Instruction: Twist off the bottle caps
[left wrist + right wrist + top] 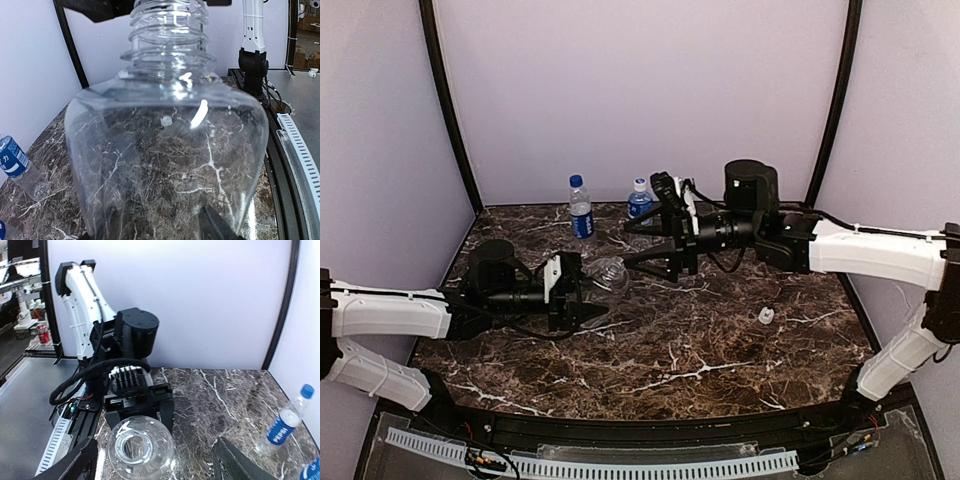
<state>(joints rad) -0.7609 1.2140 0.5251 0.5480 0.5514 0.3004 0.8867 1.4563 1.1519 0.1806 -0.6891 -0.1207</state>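
Between the fingers of the left end effector (592,292), gripped around its body: unlabelled clear bottle (608,272), lying sideways, threaded neck bare and mouth open, pointing straight at the right end effector (632,248). Fills nearly the whole left wrist view, marble veins showing through the clear wall. Right end effector spread wide, gripping nothing, fingers (75,465) standing either side of the bottle mouth without touching it. Well to the right of that end effector and nearer the arm bases, on the marble counter (700,360): loose white cap (766,316), apart from everything else. Just beyond the right end effector, toward the back: blue-labelled bottle (639,200), upright, capped. Left of it, farther from the fingers: Pepsi bottle (580,208), upright, blue cap (576,181) on.
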